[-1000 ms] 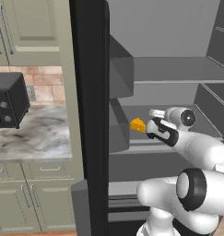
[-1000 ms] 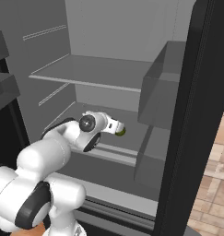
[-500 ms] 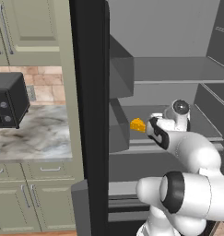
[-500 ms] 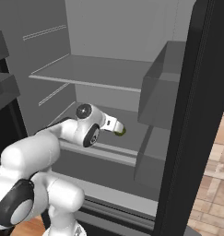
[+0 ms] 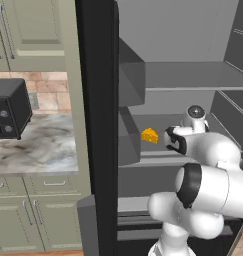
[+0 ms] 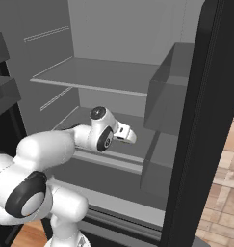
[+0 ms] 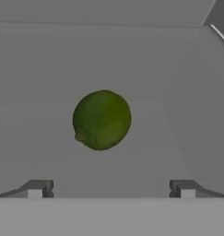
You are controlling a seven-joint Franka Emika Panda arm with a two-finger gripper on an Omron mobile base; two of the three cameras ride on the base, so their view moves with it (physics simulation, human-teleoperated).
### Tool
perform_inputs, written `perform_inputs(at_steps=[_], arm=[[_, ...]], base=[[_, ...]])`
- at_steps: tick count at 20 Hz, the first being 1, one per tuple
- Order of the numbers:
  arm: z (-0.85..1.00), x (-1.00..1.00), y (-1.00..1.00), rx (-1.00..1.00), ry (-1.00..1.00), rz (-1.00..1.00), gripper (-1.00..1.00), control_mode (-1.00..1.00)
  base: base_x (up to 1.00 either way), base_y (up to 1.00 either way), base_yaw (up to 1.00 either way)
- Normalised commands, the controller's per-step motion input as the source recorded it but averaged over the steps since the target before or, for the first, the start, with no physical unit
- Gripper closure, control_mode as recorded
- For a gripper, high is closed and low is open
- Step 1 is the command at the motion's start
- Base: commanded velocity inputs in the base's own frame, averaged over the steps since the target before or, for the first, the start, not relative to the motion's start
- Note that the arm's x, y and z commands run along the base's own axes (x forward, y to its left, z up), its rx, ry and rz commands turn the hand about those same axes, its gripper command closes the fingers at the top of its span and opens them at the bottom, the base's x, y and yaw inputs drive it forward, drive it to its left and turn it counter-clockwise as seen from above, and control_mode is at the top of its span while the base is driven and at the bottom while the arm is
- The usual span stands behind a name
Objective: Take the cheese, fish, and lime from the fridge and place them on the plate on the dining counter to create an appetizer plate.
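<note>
Over on the left stands a black microwave (image 5: 8, 107) on a marble worktop (image 5: 38, 150) under sage cabinets, nothing of ours there. Moving right, the fridge (image 5: 98, 125) stands open, and on its middle shelf (image 5: 158, 122) the cheese (image 5: 149, 135) sits, a small orange wedge near the front left, untouched. Just right of it the white arm reaches in over that same shelf, its wrist pointing deeper into the fridge.

From the right base camera, the hand with its pincer (image 6: 128, 135) is low over the shelf, aimed toward the back right corner. Whatever lies ahead of it is hidden behind the hand from there.

Now the hand camera: there's the lime (image 7: 102, 120), green and round, lying on the grey shelf floor dead ahead, centred between the two dark fingertips (image 7: 36, 188). The pincer is spread as wide as it goes, nothing in it, and the lime sits well clear of the tips, not yet between them.

So where does the task stand? By my reading, very early. Cheese on the shelf, lime on the shelf, no grip made. The fish I cannot make out anywhere in these pictures, and the plate and dining worktop are out of shot, so I cannot tell what sits on them. The lime looks to be the pick in hand; closing in, grasping, and the carry all remain.
</note>
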Motion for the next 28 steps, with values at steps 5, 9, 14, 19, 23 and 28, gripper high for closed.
perform_inputs(at_steps=[5, 9, 14, 19, 23, 28], arm=[[-0.35, 0.18, 0.0, 0.01, -0.06, 0.0, -1.0, -1.0], [-0.28, 0.3, 0.0, 0.02, -0.1, 0.0, -1.0, -1.0], [-0.12, 0.26, 0.0, 0.04, -0.07, 0.0, -1.0, -1.0], [0.0, 0.18, 0.0, 0.06, -0.04, 0.0, -1.0, -1.0], [0.0, 0.13, -0.06, 0.04, 0.0, 0.0, -1.0, -1.0], [0.0, 0.09, -0.27, 0.0, -0.02, 0.0, -1.0, -1.0]], base=[[0.0, 0.0, 0.0], [0.0, 0.0, 0.0], [0.0, 0.0, 0.0], [0.0, 0.0, 0.0], [0.0, 0.0, 0.0], [0.0, 0.0, 0.0]])
